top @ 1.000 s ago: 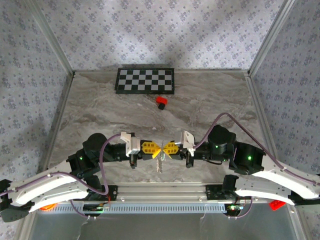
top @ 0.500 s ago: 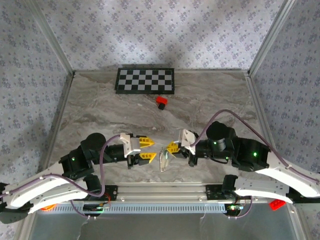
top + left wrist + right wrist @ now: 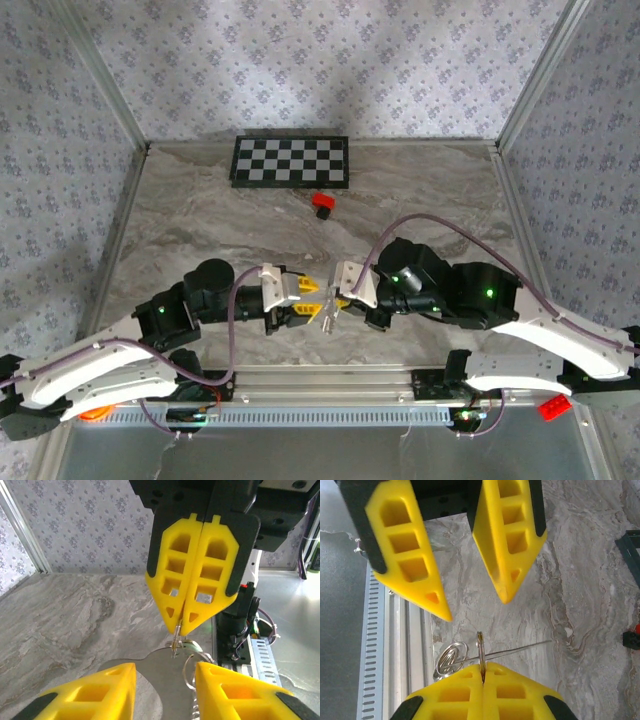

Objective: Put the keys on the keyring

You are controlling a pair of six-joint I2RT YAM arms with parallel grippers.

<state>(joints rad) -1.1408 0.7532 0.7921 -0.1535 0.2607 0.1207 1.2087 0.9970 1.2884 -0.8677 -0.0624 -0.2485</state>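
Right hand (image 3: pixel 483 674) is clenched on the keyring (image 3: pixel 480 645), pinching one ring on edge at its fingertips, with the other coils bunched just beside them. The key (image 3: pixel 520 649), seen edge-on, runs out from beside that ring, long axis crosswise to the fingers; which end leads, I cannot tell. Left hand (image 3: pixel 303 299) is released, its tips facing the right hand's, near but apart
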